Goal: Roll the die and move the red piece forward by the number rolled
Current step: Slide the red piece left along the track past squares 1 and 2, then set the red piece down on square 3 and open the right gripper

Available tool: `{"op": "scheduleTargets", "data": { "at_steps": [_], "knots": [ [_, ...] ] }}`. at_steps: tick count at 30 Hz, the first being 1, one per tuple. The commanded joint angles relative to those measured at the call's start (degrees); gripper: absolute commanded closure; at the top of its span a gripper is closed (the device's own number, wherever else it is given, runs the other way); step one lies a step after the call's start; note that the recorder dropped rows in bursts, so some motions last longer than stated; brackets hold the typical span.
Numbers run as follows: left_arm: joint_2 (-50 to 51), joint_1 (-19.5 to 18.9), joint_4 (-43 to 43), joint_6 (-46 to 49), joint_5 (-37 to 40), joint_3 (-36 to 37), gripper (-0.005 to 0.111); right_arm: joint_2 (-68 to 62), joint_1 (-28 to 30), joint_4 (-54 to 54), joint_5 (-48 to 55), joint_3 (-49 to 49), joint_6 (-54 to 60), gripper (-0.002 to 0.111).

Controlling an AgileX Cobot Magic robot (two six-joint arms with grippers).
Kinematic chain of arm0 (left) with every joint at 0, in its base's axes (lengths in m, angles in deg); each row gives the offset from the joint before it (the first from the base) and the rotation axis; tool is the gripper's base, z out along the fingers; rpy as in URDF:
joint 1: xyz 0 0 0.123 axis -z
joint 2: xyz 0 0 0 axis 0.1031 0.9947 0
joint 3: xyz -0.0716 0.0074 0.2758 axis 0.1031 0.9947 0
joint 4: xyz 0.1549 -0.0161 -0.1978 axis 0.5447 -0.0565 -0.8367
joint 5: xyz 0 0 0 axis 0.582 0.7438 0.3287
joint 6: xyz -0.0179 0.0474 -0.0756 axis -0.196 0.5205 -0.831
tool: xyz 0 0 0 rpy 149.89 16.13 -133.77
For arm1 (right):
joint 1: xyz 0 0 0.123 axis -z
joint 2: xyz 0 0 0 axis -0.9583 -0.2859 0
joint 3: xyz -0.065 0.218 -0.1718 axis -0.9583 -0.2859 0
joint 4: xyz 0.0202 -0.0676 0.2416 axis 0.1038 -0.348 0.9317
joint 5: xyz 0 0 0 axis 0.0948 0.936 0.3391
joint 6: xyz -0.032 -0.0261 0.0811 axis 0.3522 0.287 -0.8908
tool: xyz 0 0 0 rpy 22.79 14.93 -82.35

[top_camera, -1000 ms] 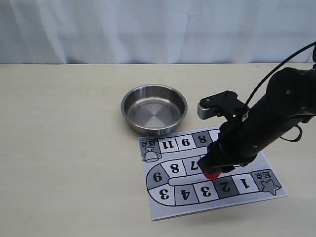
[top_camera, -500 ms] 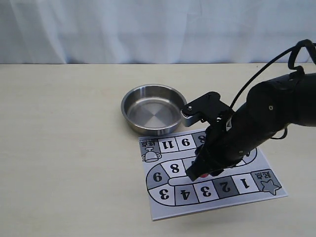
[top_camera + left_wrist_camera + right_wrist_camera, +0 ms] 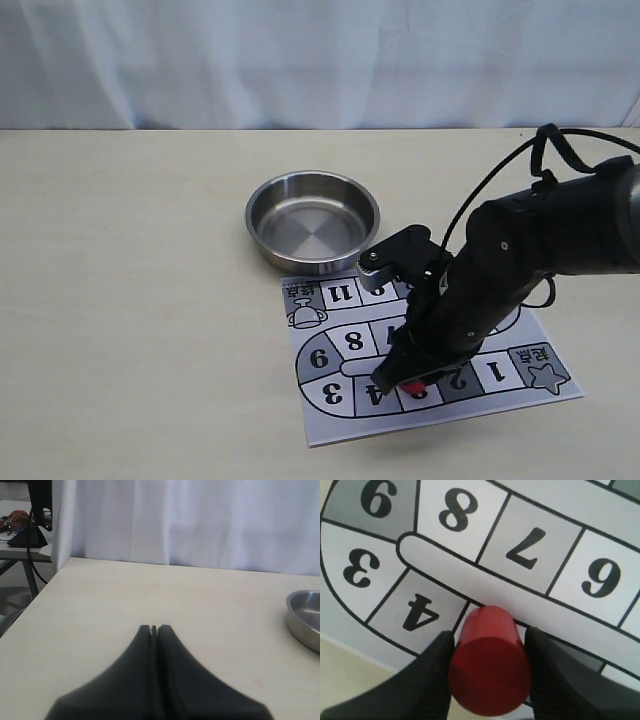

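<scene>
My right gripper (image 3: 408,381) is shut on the red piece (image 3: 413,386), a glossy red cylinder held low over the printed number board (image 3: 330,412). In the right wrist view the red piece (image 3: 490,675) sits between the two black fingers (image 3: 432,670) of the right gripper (image 3: 490,636), right beside square 4 (image 3: 422,612) and just under the white strip below square 7. My left gripper (image 3: 154,628) is shut with nothing in it, above bare table. The die shows in no view.
A steel bowl (image 3: 262,205) stands just behind the board and looks empty; its rim (image 3: 302,615) also shows in the left wrist view. A white curtain hangs behind the table. The table's left edge and a stand lie beyond the left gripper.
The right arm has lowered the red piece toward the bottom row of the board, beside square 4. The left gripper has not visibly moved.
</scene>
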Motion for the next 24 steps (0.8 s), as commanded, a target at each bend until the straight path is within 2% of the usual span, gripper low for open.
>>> {"op": "scheduleTargets", "data": {
  "at_steps": [1, 7, 15, 24],
  "knots": [
    [-0.06, 0.01, -0.15, -0.25, -0.66, -0.30, 0.107, -0.24, -0.16, 0.61, 0.74, 0.29, -0.05, 0.066],
    [-0.06, 0.01, -0.15, -0.25, -0.66, -0.30, 0.107, -0.24, -0.16, 0.61, 0.63, 0.29, -0.05, 0.059],
    [-0.06, 0.01, -0.15, -0.25, -0.66, -0.30, 0.107, 0.75, -0.16, 0.19, -1.58, 0.29, 0.32, 0.038],
    [-0.06, 0.01, -0.01, -0.25, -0.66, -0.30, 0.107, 7.39, 0.07, 0.19, -4.54, 0.29, -0.27, 0.039]
  ]
}}
